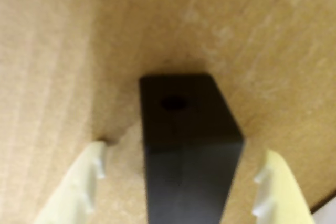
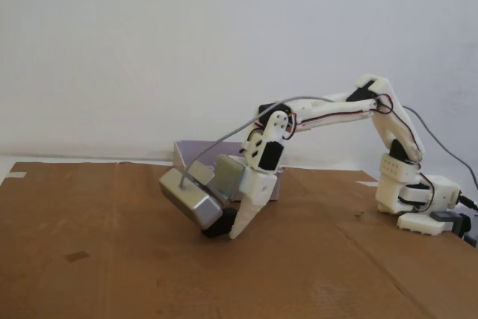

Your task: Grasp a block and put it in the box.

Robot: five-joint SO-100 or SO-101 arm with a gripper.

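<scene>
A black block (image 1: 184, 129) with a small round hole in its top face stands on the brown cardboard surface (image 1: 52, 51). In the wrist view my gripper (image 1: 184, 153) is open, with one cream finger (image 1: 86, 177) on each side of the block and a gap between each finger and the block. In the fixed view the gripper (image 2: 228, 229) is lowered to the surface, and the block (image 2: 215, 229) shows dark at its tip. The box (image 2: 190, 153), pale purple, sits behind the arm, partly hidden by it.
A silver camera housing (image 2: 190, 198) hangs on the wrist, with a grey cable rising from it. The arm's white base (image 2: 418, 203) stands at the right. The cardboard surface (image 2: 112, 259) stretches out in front and to the left. A white wall is behind.
</scene>
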